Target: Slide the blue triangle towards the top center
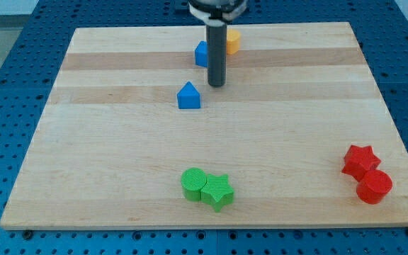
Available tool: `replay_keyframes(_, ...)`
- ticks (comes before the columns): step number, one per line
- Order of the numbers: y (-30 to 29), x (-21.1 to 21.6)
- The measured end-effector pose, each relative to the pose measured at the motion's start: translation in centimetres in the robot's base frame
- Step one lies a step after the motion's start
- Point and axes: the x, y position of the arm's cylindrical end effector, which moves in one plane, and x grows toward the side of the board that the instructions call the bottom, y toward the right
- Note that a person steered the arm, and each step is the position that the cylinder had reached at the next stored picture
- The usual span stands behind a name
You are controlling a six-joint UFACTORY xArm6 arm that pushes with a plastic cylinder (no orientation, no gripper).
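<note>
The blue triangle [188, 95] lies on the wooden board [119, 177], left of centre in the upper half. My tip [217, 85] stands just to its upper right, a small gap apart. A second blue block [202, 54] sits above, partly hidden behind my rod, its shape unclear. A yellow-orange block [232, 42] sits to the right of the rod near the board's top edge, also partly hidden.
A green cylinder [193, 183] and a green star [217, 191] touch each other at the bottom centre. A red star [360, 161] and a red cylinder [374, 187] sit together at the bottom right. A blue perforated table surrounds the board.
</note>
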Motion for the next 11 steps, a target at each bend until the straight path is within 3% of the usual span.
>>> replay_keyframes(2, 0.0, 5.0)
replay_keyframes(3, -1.0, 4.7)
replay_keyframes(5, -6.7, 3.7)
replay_keyframes(7, -10.0, -0.8)
replay_keyframes(9, -14.7, 1.7)
replay_keyframes(11, -12.3, -3.2)
